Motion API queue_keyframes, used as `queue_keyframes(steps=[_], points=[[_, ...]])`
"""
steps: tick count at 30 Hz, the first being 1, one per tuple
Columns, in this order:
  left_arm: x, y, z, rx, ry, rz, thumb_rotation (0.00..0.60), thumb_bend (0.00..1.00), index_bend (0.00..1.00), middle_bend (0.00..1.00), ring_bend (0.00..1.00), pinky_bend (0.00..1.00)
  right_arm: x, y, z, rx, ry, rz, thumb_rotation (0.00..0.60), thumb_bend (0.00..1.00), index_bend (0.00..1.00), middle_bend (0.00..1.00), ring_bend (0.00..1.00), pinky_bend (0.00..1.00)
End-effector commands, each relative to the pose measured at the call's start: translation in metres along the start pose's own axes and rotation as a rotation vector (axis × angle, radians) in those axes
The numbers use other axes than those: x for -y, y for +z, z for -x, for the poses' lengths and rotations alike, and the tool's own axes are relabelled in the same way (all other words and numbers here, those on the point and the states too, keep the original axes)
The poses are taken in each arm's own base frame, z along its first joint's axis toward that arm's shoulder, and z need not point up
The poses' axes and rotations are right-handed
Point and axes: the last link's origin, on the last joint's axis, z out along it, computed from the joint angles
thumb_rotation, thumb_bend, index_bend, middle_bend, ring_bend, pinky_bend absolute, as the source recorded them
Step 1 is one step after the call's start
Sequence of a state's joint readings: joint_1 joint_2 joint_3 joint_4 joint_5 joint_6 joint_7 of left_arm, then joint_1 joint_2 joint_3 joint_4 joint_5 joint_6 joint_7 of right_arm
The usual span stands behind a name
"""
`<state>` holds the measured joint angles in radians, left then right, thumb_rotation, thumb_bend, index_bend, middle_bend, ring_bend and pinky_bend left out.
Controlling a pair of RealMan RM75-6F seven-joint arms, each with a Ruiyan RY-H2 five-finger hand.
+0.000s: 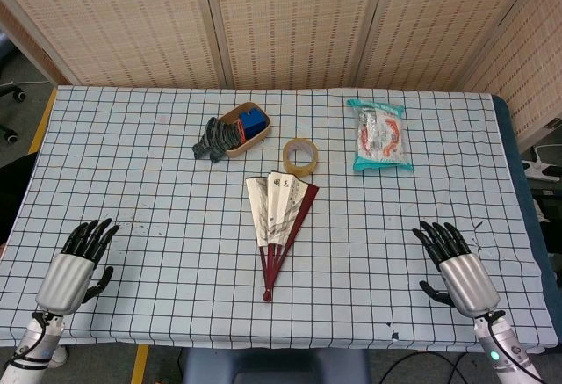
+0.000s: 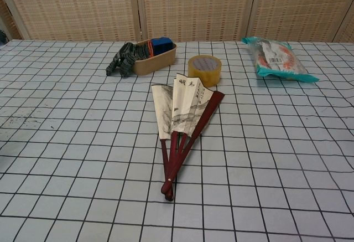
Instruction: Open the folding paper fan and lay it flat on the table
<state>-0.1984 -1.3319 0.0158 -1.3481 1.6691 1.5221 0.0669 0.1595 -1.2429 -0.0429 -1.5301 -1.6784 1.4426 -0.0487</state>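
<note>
The folding paper fan lies on the checked tablecloth in the middle of the table, partly spread, its dark red ribs meeting at a pivot near the front. The chest view shows the fan with its painted paper fanned only a narrow way. My left hand is held above the front left of the table, fingers apart, holding nothing. My right hand is held above the front right, fingers apart and empty. Both hands are far from the fan. Neither hand shows in the chest view.
A roll of tape sits just behind the fan. A wooden tray with a blue item and a dark bundle stands at back centre-left. A snack packet lies at back right. Woven screens close the far side.
</note>
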Motion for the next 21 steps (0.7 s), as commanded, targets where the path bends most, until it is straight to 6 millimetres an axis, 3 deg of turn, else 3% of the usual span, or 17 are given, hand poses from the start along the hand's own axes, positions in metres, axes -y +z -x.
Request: queue_keyframes(steps=[1, 6, 9, 12, 16, 21], points=[[-0.001, -0.001, 0.0, -0.002, 0.003, 0.003, 0.6, 0.44, 0.0, 0.0, 0.0, 0.09, 0.001, 0.001, 0.001, -0.001, -0.002, 0.0, 0.6, 0.15, 0.0, 0.0, 0.0, 0.0], [-0.002, 0.0, 0.001, 0.002, -0.007, 0.003, 0.6, 0.44, 0.0, 0.0, 0.0, 0.09, 0.009, 0.007, 0.009, -0.021, -0.015, -0.026, 0.6, 0.15, 0.0, 0.0, 0.0, 0.0], [-0.001, 0.002, 0.002, 0.011, -0.015, 0.001, 0.6, 0.44, 0.0, 0.0, 0.0, 0.09, 0.022, 0.024, 0.017, -0.043, -0.022, -0.075, 0.6, 0.15, 0.0, 0.0, 0.0, 0.0], [0.0, 0.004, 0.006, 0.03, -0.012, 0.002, 0.6, 0.44, 0.0, 0.0, 0.0, 0.09, 0.04, 0.055, 0.024, -0.033, -0.054, -0.145, 0.6, 0.15, 0.03, 0.0, 0.0, 0.0], [0.0, 0.006, 0.008, 0.037, -0.018, -0.004, 0.6, 0.44, 0.0, 0.0, 0.0, 0.09, 0.069, 0.104, 0.035, -0.013, -0.084, -0.226, 0.6, 0.15, 0.15, 0.0, 0.0, 0.0], [0.001, 0.006, 0.01, 0.047, -0.013, -0.014, 0.6, 0.44, 0.0, 0.0, 0.0, 0.09, 0.101, 0.148, 0.05, 0.003, -0.118, -0.293, 0.6, 0.15, 0.27, 0.0, 0.0, 0.0]])
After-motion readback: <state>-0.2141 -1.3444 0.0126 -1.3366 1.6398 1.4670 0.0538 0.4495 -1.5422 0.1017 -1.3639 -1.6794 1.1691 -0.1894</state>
